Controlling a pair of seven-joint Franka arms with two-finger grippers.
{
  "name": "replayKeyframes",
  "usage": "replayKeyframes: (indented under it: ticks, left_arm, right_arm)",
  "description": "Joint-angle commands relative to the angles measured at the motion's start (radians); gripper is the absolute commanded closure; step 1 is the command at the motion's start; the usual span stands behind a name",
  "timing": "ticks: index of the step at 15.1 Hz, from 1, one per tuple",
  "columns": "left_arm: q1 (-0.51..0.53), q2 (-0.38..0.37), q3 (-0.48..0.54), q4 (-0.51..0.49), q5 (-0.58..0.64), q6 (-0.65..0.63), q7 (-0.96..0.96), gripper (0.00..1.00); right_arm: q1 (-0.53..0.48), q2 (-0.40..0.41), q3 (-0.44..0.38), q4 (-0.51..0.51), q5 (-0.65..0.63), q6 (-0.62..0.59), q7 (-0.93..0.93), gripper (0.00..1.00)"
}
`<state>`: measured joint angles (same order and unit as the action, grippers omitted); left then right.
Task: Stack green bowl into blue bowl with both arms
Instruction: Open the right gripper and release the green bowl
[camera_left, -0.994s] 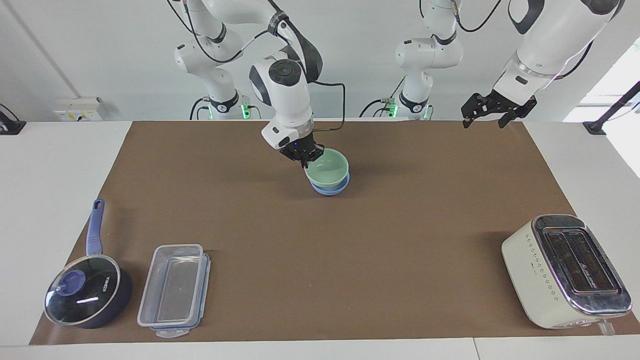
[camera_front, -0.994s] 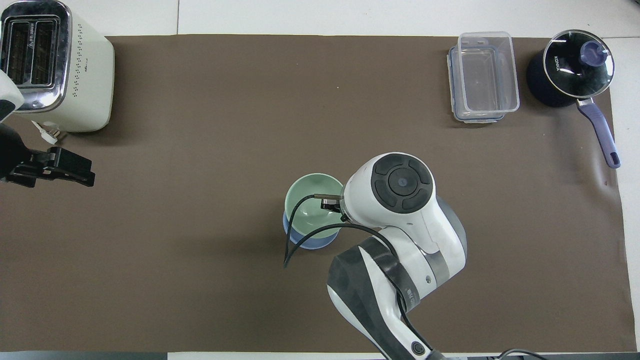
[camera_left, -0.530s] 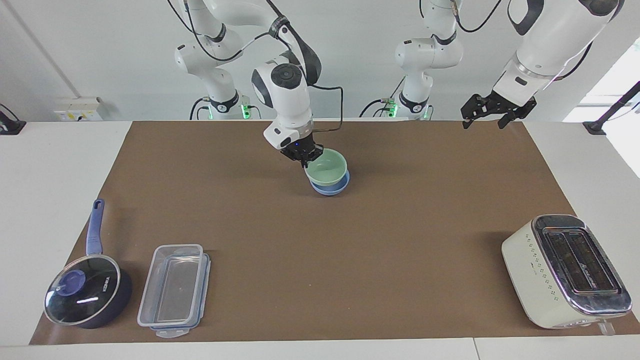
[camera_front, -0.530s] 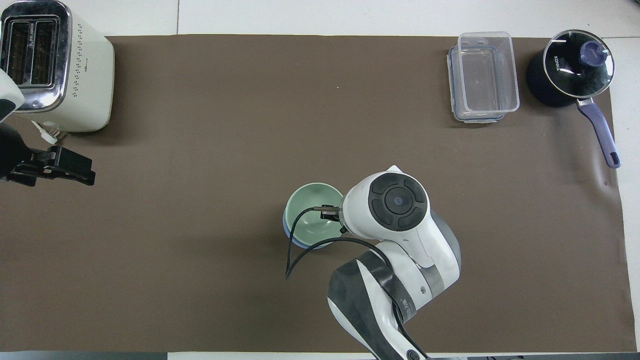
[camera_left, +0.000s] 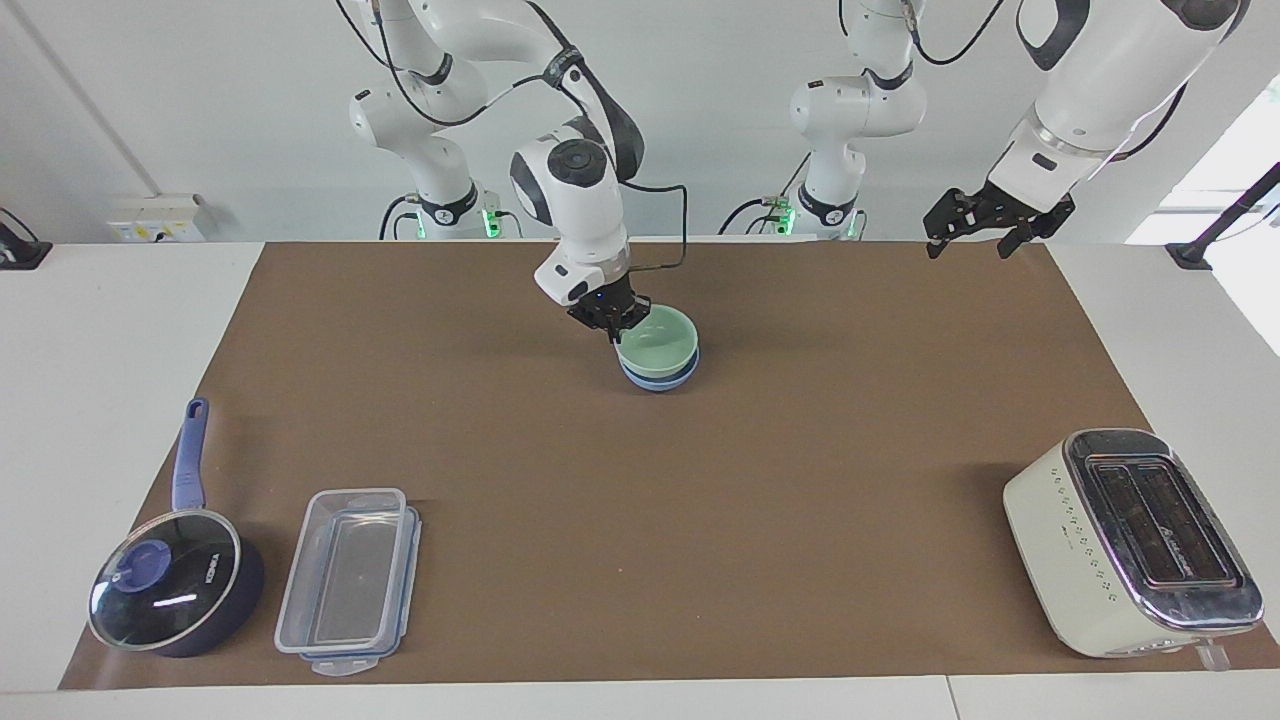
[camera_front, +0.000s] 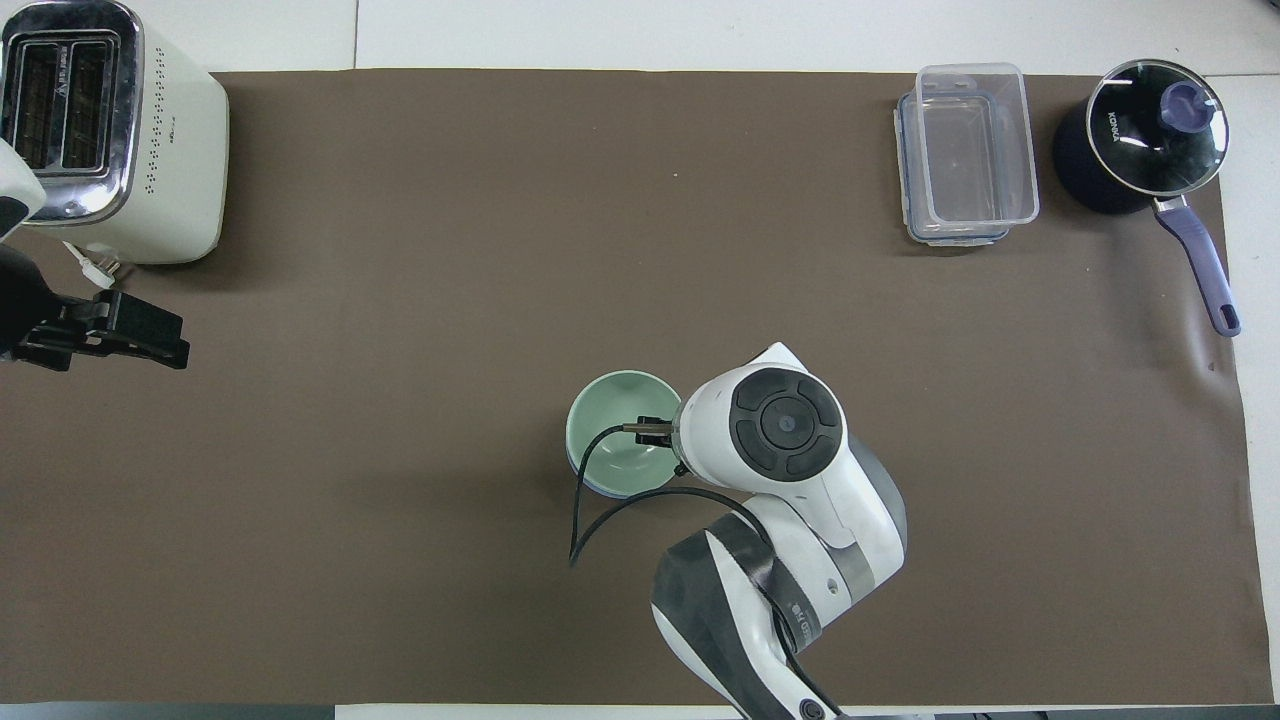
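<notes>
**Nearly nested: the release is where this could slip**

Now the small pale mint-green glossy bowl (camera_left: 657, 341) sits down inside the small light cornflower-blue glossy bowl (camera_left: 660, 376), only a band of blue showing beneath it. The pair stands on the brown-covered table (camera_left: 700, 520) in its middle, toward the robots' edge. The right arm's black two-finger hand (camera_left: 612, 322) is at the green bowl's rim on the side toward the right arm's end, its fingers closed on that rim as far as the facing view shows.

The risks, as I judge them:

- If the hand lifts or pulls sideways before the fingers part, the green bowl would come up again or tip, and the glossy blue bowl underneath could skid across the table.
- If the green bowl is not fully seated, letting go could drop it the last bit and leave it cocked inside the blue one.
- An inner finger catching the rim on the way out could drag both bowls.

The left arm's black hand (camera_left: 985, 220) waits in the air over the table's edge at the left arm's end, fingers spread and empty, well apart from the cream toaster (camera_left: 1130, 540).
</notes>
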<state>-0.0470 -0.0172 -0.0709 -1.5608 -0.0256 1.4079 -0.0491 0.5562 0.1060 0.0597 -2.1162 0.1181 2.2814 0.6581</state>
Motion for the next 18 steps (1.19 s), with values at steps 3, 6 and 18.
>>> replayKeyframes:
  ticks: [3, 6, 18]
  left_arm:
    - [-0.001, -0.023, -0.003, -0.024, -0.011, 0.017, 0.002, 0.0]
    - [-0.002, -0.026, -0.001, -0.028, -0.011, 0.011, 0.005, 0.0]
    - [-0.01, -0.027, -0.001, -0.028, -0.011, 0.009, -0.005, 0.0]
  right_arm:
    - [-0.002, 0.004, 0.0, -0.016, 0.023, 0.027, -0.035, 1.0]
    - [-0.001, 0.004, 0.0, -0.01, 0.023, 0.017, -0.037, 0.0]
    - [-0.273, -0.236, -0.009, 0.004, -0.001, -0.207, -0.243, 0.0]
